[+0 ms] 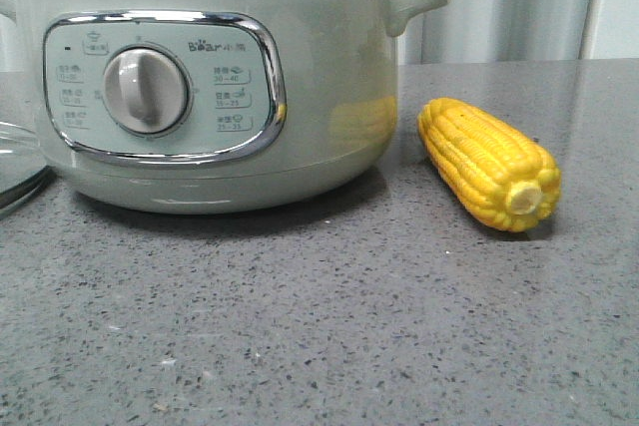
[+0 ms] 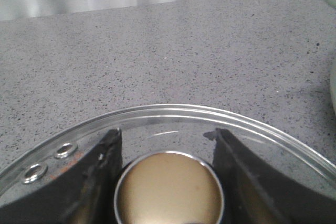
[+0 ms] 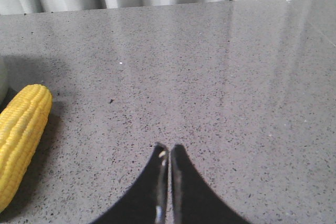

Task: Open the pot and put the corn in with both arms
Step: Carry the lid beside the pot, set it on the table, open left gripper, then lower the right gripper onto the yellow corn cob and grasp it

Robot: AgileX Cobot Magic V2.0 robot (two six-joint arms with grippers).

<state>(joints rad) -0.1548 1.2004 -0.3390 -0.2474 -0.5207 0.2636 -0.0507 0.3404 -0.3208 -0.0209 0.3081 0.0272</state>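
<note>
Corn (image 1: 488, 163) flat on counter (image 1: 319, 326), stub end toward camera, axis angled back-left toward pot (image 1: 220, 87). L pincer (image 2: 169, 182) flanking glass lid (image 2: 173, 116) knob, grip unclear; R pincer (image 3: 169, 156) closed, empty.

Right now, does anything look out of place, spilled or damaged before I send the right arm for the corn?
Nothing stands out. The pot sits upright, with no lid showing on its rim; the glass lid is beside it, its knob between the left gripper fingers. The corn lies intact on the table; nothing spilled.
</note>
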